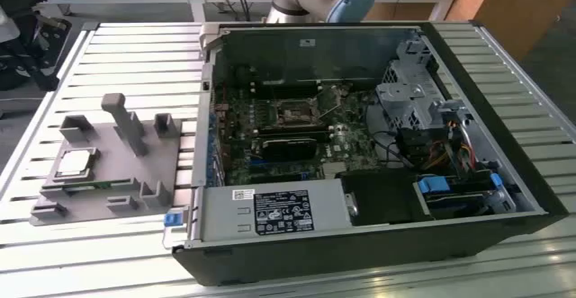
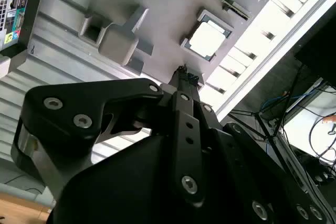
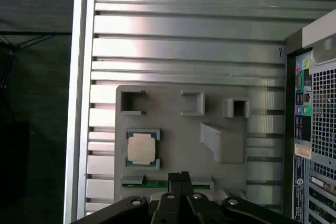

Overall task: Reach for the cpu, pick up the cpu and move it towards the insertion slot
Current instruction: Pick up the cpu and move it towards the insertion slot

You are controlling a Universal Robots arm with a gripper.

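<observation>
The cpu (image 1: pixel 75 163), a small silvery square chip with a darker blue-green rim, lies flat in a recess of the grey plastic fixture (image 1: pixel 135 176) at the exterior view's left. It also shows in both wrist views as the cpu (image 3: pixel 142 148) (image 2: pixel 207 39). My gripper (image 3: pixel 179 176) (image 2: pixel 184 71) hangs well above the fixture, off to one side of the chip, with its black fingers shut together on nothing. The insertion slot (image 1: pixel 293 112), a dark square in a silvery frame, sits on the motherboard inside the open computer case (image 1: pixel 504 136).
A thin green memory strip (image 3: pixel 157 184) lies in the fixture beside the cpu. A tall grey post (image 1: pixel 126 123) rises from the fixture. The case walls, a drive cage (image 1: pixel 409 96) and cables surround the motherboard. Everything rests on a ribbed aluminium table (image 1: pixel 135 55).
</observation>
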